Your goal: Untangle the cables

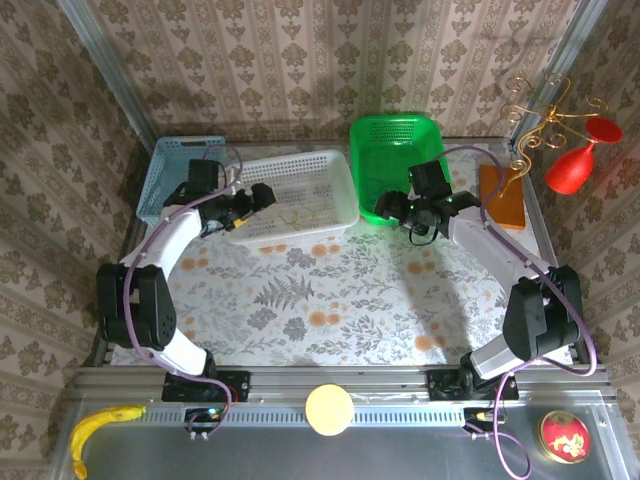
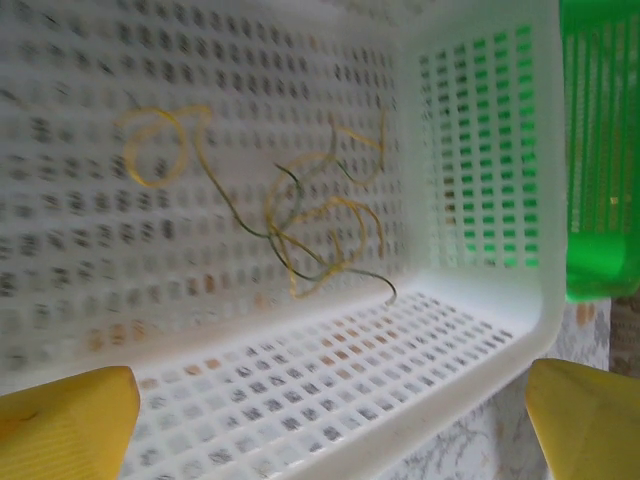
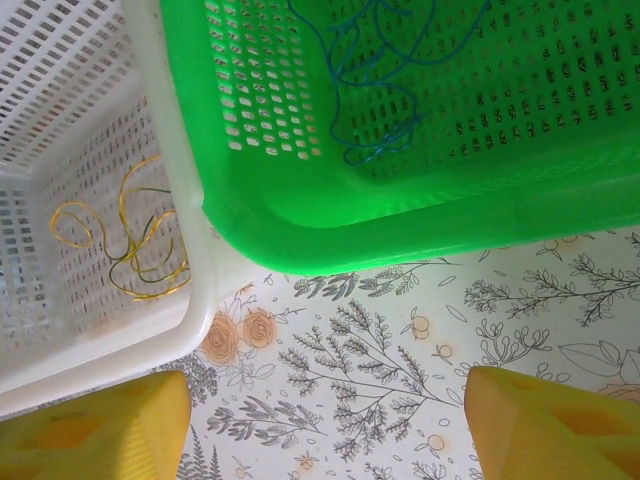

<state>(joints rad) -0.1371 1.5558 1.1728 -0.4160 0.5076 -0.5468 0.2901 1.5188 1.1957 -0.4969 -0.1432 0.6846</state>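
Two cables (image 2: pixel 305 238) tangled in white basket (image 2: pixel 455 395), just ahead of left tool (image 2: pixel 326 428).

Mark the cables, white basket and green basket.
cables (image 2: pixel 300 235): left wrist view, middle of the tangled yellow and dark loops.
white basket (image 2: pixel 330 385): left wrist view, on its near wall.
green basket (image 3: pixel 400 225): right wrist view, on its near rim.

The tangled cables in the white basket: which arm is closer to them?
Left. The left arm has its open jaws at the left side of the white basket, facing the cables. The right arm has its jaws by the green basket, farther away.
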